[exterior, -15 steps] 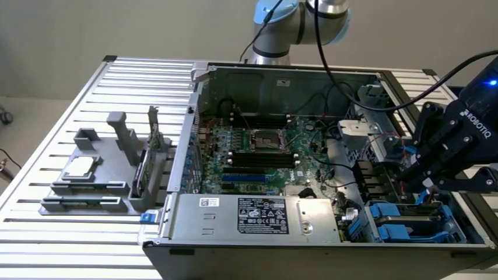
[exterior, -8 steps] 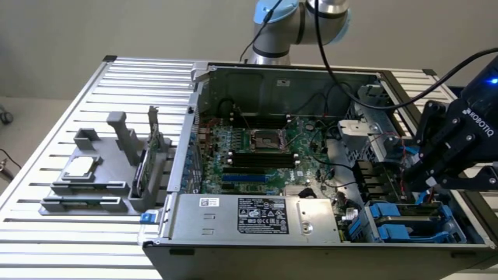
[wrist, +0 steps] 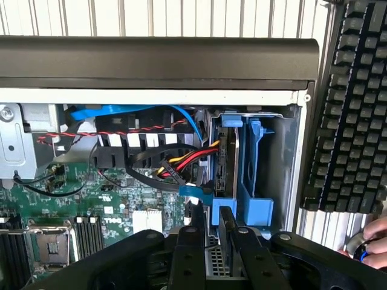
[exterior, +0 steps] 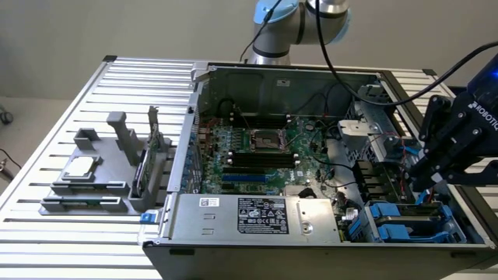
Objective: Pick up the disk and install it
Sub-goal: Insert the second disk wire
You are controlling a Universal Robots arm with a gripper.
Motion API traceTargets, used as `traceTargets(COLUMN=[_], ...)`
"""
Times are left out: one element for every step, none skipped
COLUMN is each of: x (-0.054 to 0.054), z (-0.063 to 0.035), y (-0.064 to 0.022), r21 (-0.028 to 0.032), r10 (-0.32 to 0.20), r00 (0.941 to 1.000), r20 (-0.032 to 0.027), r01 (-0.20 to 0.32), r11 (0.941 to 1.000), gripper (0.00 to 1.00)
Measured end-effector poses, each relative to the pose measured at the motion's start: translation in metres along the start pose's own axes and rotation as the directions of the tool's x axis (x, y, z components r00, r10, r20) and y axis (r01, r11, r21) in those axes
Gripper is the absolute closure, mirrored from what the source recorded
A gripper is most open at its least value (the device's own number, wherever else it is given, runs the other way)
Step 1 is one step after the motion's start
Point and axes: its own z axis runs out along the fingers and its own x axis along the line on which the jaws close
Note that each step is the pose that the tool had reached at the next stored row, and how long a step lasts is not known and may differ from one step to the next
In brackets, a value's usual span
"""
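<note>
The disk (wrist: 227, 160) stands on edge in the blue drive bay (wrist: 254, 181) at one end of the open computer case, its blue rails showing along its sides. My gripper (wrist: 211, 220) reaches down over the near end of the disk, with its dark fingers (wrist: 187, 248) part open and not yet gripping that end. In the exterior view the gripper (exterior: 425, 195) hangs over the blue bay (exterior: 386, 224) at the case's front corner on the exterior view's right. The lower part of the disk is hidden inside the bay.
Red, yellow and black cables (wrist: 181, 160) run beside the bay. The motherboard (exterior: 257, 151) and power supply (exterior: 257, 216) fill the case. A grey holder (exterior: 86, 195) on the exterior view's left carries a chip (exterior: 81, 169) and a card (exterior: 153, 131). A keyboard (wrist: 354, 109) and a hand (wrist: 372, 238) lie beyond the case.
</note>
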Motion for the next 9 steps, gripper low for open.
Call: traceTargets(x=[0.0002,0.0004,0.0006,0.0008,0.0010,0.0011,0.0013,0.0013,0.0014], z=[0.0002,0.0005,0.0008,0.0012,0.0016,0.0022,0.0026,0.0031,0.0036], y=[0.0001,0.0001,0.0002,0.0002,0.0002,0.0002,0.0001,0.0000,-0.0001], r21=[-0.0049,-0.0092,-0.0127,-0.0160,-0.0189,-0.0215,-0.0235,-0.0248,-0.0258], r10=[-0.001,-0.001,-0.002,-0.003,-0.004,-0.005,-0.007,-0.008,-0.009], r00=[1.0000,1.0000,1.0000,1.0000,1.0000,1.0000,1.0000,1.0000,0.9999], r20=[0.0001,0.0003,0.0006,0.0012,0.0020,0.0029,0.0039,0.0048,0.0059], r01=[0.001,0.001,0.002,0.003,0.004,0.006,0.007,0.008,0.009], r11=[1.0000,1.0000,0.9999,0.9999,0.9998,0.9998,0.9997,0.9997,0.9996], gripper=[0.75,0.75,0.75,0.75,0.75,0.75,0.75,0.75,0.75])
